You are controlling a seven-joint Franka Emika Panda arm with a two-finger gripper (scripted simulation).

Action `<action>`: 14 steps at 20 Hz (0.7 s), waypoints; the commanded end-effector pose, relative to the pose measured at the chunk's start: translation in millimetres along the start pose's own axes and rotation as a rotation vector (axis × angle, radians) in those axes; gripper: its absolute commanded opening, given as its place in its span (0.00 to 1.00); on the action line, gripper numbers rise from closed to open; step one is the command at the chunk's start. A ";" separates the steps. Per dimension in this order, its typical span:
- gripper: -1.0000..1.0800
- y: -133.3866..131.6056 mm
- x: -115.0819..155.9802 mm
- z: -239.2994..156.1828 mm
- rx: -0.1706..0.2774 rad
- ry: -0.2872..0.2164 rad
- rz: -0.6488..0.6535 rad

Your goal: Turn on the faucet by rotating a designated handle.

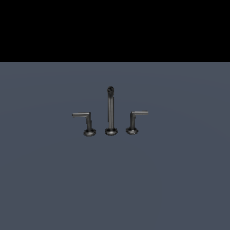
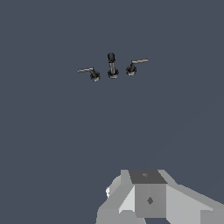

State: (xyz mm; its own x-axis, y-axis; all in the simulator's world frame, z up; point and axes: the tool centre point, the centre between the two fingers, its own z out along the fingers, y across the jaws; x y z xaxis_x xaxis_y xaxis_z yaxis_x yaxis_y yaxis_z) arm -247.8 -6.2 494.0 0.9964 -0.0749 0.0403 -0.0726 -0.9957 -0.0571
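The faucet is a small dark grey set of three round-based pieces standing on the grey-blue floor. Its tall thin spout [image 1: 110, 110] is in the middle. The handle [image 1: 85, 117] stands on the exterior view's left, its thin arm bending leftward from its post. A mirrored lever [image 1: 136, 117] stands on the right. In the wrist view the handle [image 2: 89, 72], spout [image 2: 112, 65] and mirrored lever [image 2: 135, 65] appear small and far off. My gripper [image 2: 148, 197] shows only as a grey blocky body at the frame's edge, far from the faucet. Its fingers are not discernible. It does not show in the exterior view.
A flat grey-blue floor [image 1: 112, 188] spreads all around the faucet. A black band fills the upper part of the exterior view.
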 end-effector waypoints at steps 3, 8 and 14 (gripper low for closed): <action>0.00 -0.4 0.1 0.6 0.000 0.000 0.002; 0.00 -5.6 1.5 7.1 -0.001 0.000 0.025; 0.00 -19.1 5.9 24.8 -0.004 0.000 0.087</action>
State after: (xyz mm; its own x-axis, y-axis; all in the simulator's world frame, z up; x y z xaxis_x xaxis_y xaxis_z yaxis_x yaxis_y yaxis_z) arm -241.2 9.7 475.5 0.9889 -0.1439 0.0369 -0.1417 -0.9883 -0.0563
